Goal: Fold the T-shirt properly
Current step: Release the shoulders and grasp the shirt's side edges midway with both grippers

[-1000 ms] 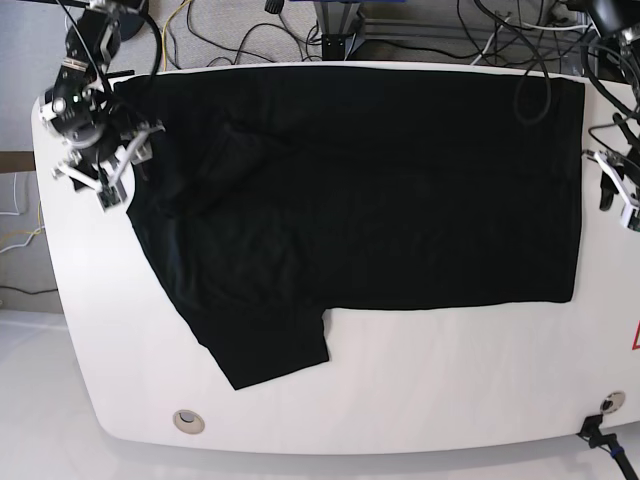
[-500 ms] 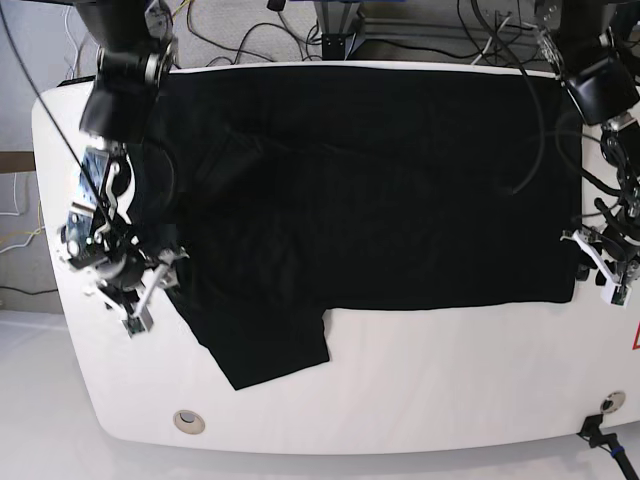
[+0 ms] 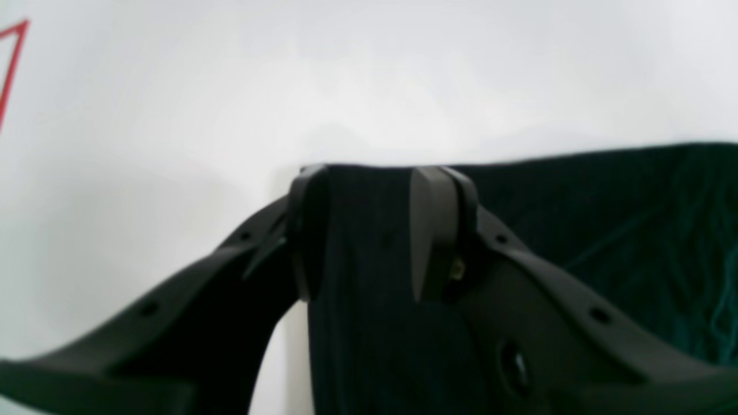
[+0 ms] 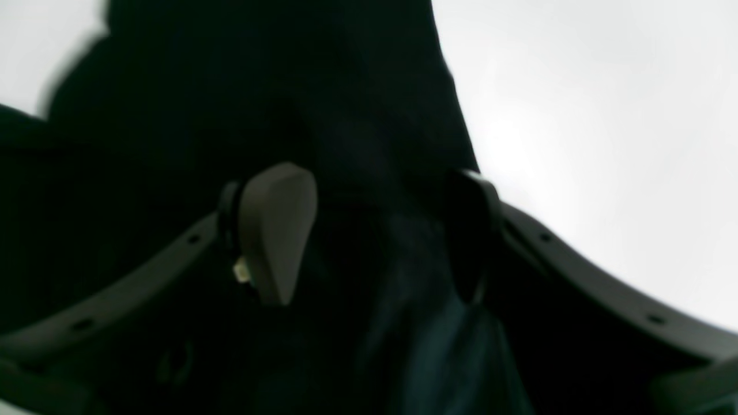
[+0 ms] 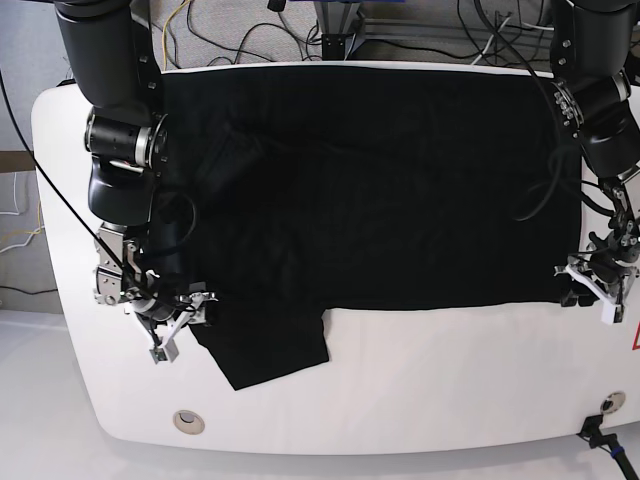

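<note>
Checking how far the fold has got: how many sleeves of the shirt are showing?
1: a sleeve sticks out at the T-shirt's near edge, beside the right gripper. Another may be folded under.

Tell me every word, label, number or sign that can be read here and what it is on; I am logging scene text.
No readable text in any view.
A red outlined mark sits at the table edge, cut off by the frame; no letters show.
The T-shirt shows no print or legible tag.

Left claw (image 3: 369,230) parted, right claw (image 4: 369,230) parted, both arms lowered
</note>
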Motion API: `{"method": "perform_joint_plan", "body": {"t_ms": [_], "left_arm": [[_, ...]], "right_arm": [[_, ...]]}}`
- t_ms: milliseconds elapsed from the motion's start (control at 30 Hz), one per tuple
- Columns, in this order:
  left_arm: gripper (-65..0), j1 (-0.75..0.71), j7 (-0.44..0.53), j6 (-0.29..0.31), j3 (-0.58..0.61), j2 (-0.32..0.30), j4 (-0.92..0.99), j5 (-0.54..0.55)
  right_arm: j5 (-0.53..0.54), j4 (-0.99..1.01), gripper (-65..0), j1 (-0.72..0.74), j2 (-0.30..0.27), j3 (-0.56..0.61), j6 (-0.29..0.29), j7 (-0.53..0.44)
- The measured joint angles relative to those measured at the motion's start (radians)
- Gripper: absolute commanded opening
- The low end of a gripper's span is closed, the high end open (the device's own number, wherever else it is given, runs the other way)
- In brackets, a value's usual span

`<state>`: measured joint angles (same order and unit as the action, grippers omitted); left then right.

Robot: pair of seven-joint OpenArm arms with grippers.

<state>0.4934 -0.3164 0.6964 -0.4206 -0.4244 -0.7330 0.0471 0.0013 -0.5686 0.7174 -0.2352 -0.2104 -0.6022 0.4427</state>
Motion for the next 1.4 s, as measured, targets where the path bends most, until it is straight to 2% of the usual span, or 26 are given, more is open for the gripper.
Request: {"method": "perform_joint_plan", "body": {"t_ms": [67, 167, 233, 367, 600, 733, 867, 1033, 1200, 1333, 1367, 1400], "left_arm": [[-42.8, 0.009, 0.010, 0.001, 0.011, -0.001, 0.047, -0.012], [-42.8, 0.000, 0.048, -0.008, 0.011, -0.020, 0.112, -0.024], [-42.8, 0.002, 0.083, -0.080, 0.011, -0.039, 0.163, -0.027], [-42.8, 0.008, 0.156, -0.124, 0.011, -0.074, 0.259, -0.021], [-42.8, 0.045, 0.161, -0.109, 0.075, -0.058, 0.330, -0.024], [-42.8, 0.038, 0.156, -0.114, 0.076, -0.058, 0.332, -0.024], [-42.8, 0.042, 0.168, -0.109, 0.076, -0.027, 0.331, -0.017], [-43.1, 0.041, 0.169, -0.111, 0.074, -0.029, 0.331, -0.017], [-43.4, 0.045, 0.179, -0.109, 0.074, 0.000, 0.328, -0.010], [-43.8, 0.044, 0.179, -0.109, 0.074, -0.003, 0.328, -0.010], [-46.2, 0.044, 0.179, -0.109, 0.074, -0.003, 0.328, -0.010], [-51.4, 0.044, 0.179, -0.109, 0.074, -0.003, 0.328, -0.010]], "right_arm": [[-0.021, 0.027, -27.7, 0.000, 0.012, 0.000, 0.004, -0.049], [-0.050, 0.035, -27.7, -0.002, 0.027, 0.000, 0.008, -0.048], [-0.051, 0.034, -27.7, -0.002, 0.025, 0.000, 0.009, -0.050], [-0.051, 0.034, -27.7, -0.026, 0.022, 0.000, 0.010, -0.056], [-0.050, 0.033, -27.7, -0.046, 0.024, -0.001, 0.007, -0.057], [-0.050, 0.031, -27.7, -0.048, 0.024, -0.002, 0.007, -0.058], [-0.050, 0.031, -27.7, -0.049, 0.021, -0.002, 0.006, -0.057], [-0.050, 0.031, -27.7, -0.049, 0.016, -0.002, 0.004, -0.057], [-0.050, 0.031, -27.5, -0.048, 0.019, -0.002, 0.004, -0.059], [-0.058, 0.031, -27.3, -0.041, 0.022, -0.002, 0.012, -0.124], [-0.058, 0.037, -27.3, -0.028, 0.024, -0.002, 0.012, -0.137], [-0.062, 0.048, -27.3, -0.012, 0.027, -0.002, 0.015, -0.150]]}}
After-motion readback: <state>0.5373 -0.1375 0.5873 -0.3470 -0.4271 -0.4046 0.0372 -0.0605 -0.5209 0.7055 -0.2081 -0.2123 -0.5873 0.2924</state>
